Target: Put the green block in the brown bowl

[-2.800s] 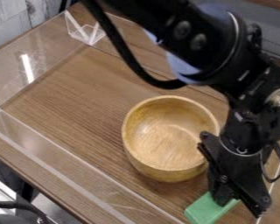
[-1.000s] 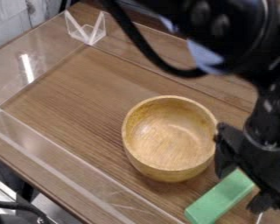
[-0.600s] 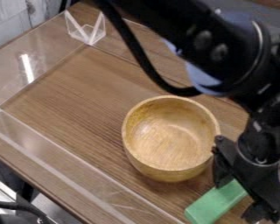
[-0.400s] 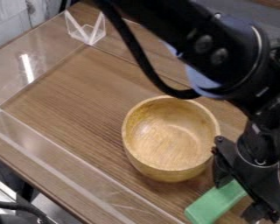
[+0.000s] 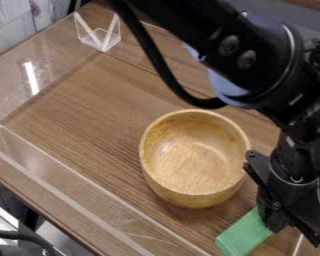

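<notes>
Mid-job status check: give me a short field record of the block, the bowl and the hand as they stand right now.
green block: flat on the table, near right corner, outside the bowl; far end hidden under the hand
brown bowl: upright, empty, just left of the block
hand: pointing down onto the block's far end, fingers shut; whether it grips the block cannot be told
task state: block not yet lifted or in the bowl

I take this for a robotics lab test bench. The wood-grain laminate tabletop [image 5: 89, 115] is fenced along the left of the frame by clear acrylic panels [image 5: 32, 72], with a small clear acrylic bracket [image 5: 96, 30] at the upper left. My bulky black cabled arm [image 5: 243, 55] and gripper [image 5: 286, 225] fill the right side.
</notes>
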Controlling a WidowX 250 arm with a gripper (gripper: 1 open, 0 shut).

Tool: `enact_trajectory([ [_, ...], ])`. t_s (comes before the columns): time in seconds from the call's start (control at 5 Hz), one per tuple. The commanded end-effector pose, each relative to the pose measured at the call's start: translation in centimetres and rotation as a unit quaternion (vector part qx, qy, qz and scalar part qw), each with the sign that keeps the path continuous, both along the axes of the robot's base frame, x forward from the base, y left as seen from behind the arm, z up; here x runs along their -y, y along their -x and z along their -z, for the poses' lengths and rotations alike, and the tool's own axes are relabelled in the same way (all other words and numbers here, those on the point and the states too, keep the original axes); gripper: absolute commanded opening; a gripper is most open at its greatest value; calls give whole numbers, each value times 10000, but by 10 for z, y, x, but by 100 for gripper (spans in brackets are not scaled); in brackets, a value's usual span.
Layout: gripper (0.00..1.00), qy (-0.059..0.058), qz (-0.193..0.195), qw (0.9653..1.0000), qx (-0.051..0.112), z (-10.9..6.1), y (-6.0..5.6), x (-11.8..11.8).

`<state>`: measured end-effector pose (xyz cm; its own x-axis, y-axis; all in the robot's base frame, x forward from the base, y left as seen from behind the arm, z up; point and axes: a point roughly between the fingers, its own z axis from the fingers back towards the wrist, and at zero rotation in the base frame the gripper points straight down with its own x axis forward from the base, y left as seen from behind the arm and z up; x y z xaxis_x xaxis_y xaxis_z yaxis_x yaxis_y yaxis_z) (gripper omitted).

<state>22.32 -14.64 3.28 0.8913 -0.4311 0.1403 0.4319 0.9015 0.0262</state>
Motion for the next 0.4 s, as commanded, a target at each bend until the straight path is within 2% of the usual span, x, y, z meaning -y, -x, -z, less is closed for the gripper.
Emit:
enact_trajectory([
  [0.0,0,50,-54,9999,75,-10,-3,-4],
  [0.2,0,52,-76,9999,63,-17,-3,-7],
])
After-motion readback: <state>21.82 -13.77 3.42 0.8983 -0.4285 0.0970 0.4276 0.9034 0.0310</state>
